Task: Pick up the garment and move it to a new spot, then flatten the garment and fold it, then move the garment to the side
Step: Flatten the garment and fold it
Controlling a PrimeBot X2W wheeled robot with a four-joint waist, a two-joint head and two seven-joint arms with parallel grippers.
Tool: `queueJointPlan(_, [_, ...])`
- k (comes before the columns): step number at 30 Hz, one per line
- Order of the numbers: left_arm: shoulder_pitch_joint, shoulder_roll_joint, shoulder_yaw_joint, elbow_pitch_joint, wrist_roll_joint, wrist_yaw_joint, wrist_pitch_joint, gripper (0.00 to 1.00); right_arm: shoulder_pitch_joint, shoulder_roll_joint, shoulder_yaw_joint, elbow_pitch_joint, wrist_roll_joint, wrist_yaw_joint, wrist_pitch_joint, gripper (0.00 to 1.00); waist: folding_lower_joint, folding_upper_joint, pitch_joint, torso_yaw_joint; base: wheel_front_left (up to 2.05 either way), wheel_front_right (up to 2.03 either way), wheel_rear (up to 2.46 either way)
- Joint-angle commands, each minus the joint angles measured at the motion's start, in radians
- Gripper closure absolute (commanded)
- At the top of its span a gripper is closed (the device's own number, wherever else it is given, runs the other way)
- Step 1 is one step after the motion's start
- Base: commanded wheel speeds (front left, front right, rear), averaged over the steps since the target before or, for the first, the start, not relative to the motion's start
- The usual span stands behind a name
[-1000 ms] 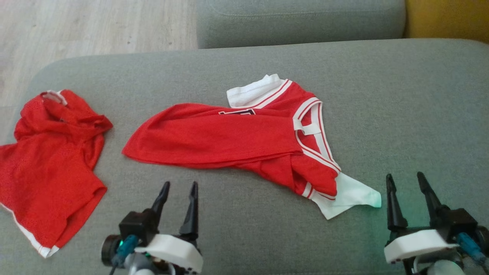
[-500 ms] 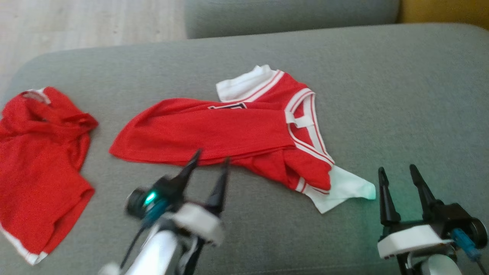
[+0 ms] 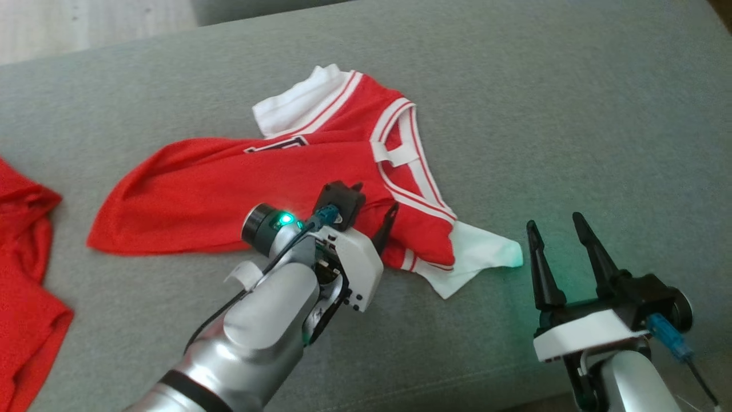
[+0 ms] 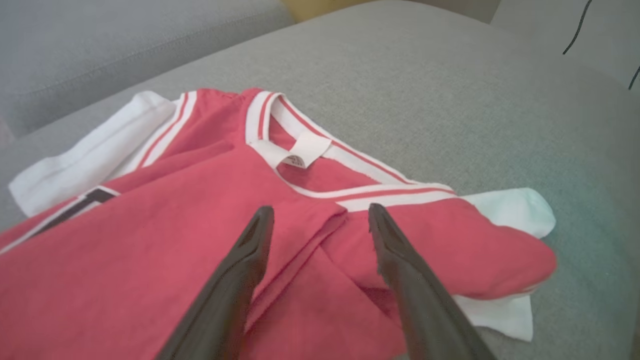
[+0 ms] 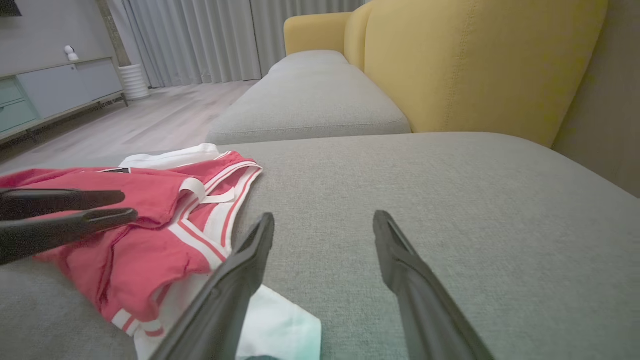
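The garment point(image 3: 229, 183) is a red jersey with white sleeves and a striped white collar, lying crumpled on the grey sofa cushion point(image 3: 572, 114). My left gripper point(image 3: 376, 197) is open, low over the rumpled red cloth just below the collar. In the left wrist view its fingertips point(image 4: 321, 211) straddle a fold of the garment point(image 4: 150, 240) with nothing held. My right gripper point(image 3: 555, 222) stands open over bare cushion, right of the white sleeve. The right wrist view shows that gripper point(image 5: 325, 218) open, the garment point(image 5: 150, 200) to its left and the left gripper point(image 5: 129, 206) over it.
A second red garment point(image 3: 23, 286) lies at the left edge of the cushion. Beyond are another grey cushion point(image 5: 310, 100), a yellow sofa back point(image 5: 475, 60) on the right and wooden floor point(image 3: 86, 23) at the far left.
My left arm has reached forward and to the right, from the cushion's near edge onto the garment near its collar. The camera has shifted. The right gripper has stayed open in place.
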Motion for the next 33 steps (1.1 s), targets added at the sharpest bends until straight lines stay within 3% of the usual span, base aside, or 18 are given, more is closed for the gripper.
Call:
queueJointPlan(1, [-0.053, 0.003, -0.001, -0.002, -0.035, 0.023, 0.0, 0.0, -0.036, -0.005, 0.027, -0.027, 0.011, 0.007, -0.011, 0.0, -0.0001, 0.0, 0.01, -0.025, 0.0, 0.0, 0.0])
queueJointPlan(9, [-0.111, 0.003, -0.096, 0.108, -0.134, 0.085, -0.037, 0.0, -0.034, -0.005, 0.024, -0.022, 0.029, 0.007, -0.011, 0.0, -0.0001, 0.0, 0.009, -0.046, 0.0, 0.0, 0.0])
queueJointPlan(23, [-0.168, 0.003, -0.186, 0.18, -0.238, 0.103, -0.108, 0.0, -0.041, -0.005, 0.022, -0.014, 0.042, 0.007, -0.011, 0.0, -0.0001, 0.0, 0.011, -0.068, 0.0, 0.0, 0.0])
queueJointPlan(26, [-0.176, 0.003, -0.203, 0.194, -0.26, 0.103, -0.115, 0.27, -0.041, -0.005, 0.021, -0.011, 0.046, 0.007, -0.011, 0.0, -0.0001, 0.0, 0.012, -0.071, 0.0, 0.0, 0.0])
queueJointPlan(27, [-0.178, 0.003, -0.208, 0.198, -0.267, 0.103, -0.118, 0.42, -0.04, -0.005, 0.021, -0.011, 0.047, 0.007, -0.011, 0.0, -0.0001, 0.0, 0.012, -0.072, 0.0, 0.0, 0.0])
queueJointPlan(28, [-0.181, 0.003, -0.214, 0.201, -0.273, 0.103, -0.121, 0.51, -0.04, -0.005, 0.021, -0.01, 0.048, 0.007, -0.011, 0.0, -0.0001, 0.0, 0.012, -0.072, 0.0, 0.0, 0.0])
queueJointPlan(33, [-0.191, 0.003, -0.235, 0.212, -0.305, 0.106, -0.141, 0.53, -0.042, -0.005, 0.021, 0.001, 0.058, 0.007, -0.011, 0.0, -0.0001, 0.0, 0.011, -0.072, 0.0, 0.0, 0.0])
